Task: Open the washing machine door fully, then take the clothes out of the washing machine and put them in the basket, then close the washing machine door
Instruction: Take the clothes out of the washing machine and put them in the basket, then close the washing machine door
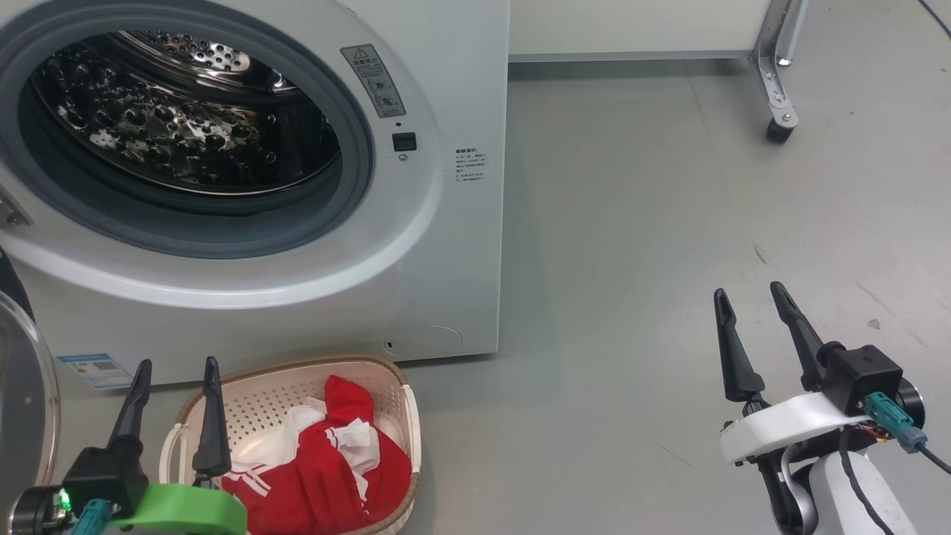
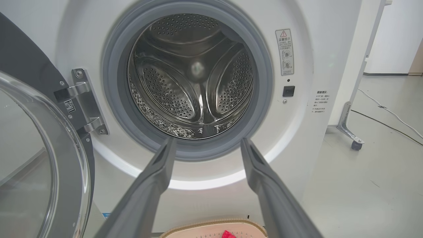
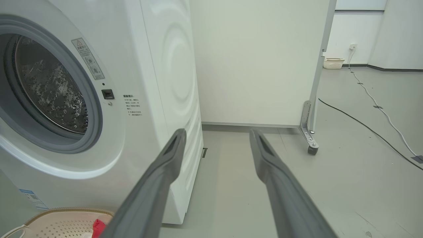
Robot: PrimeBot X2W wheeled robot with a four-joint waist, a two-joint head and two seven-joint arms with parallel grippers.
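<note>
The white washing machine (image 1: 453, 245) stands with its steel drum (image 2: 191, 79) bare. Its door (image 2: 36, 165) hangs swung wide to the left, and a sliver of its glass (image 1: 22, 401) shows in the head view. Red and white clothes (image 1: 327, 468) lie in the cream basket (image 1: 397, 416) on the floor before the machine. My left gripper (image 1: 177, 365) is open with nothing in it, just left of and above the basket's left side. My right gripper (image 1: 749, 291) is open and holds nothing, over bare floor well right of the machine.
Grey floor spreads to the right of the machine. A white panel on a castor leg (image 1: 780, 119) stands at the back right. Cables (image 3: 373, 99) run along the floor further right, and a small basket (image 3: 333, 62) sits by the far wall.
</note>
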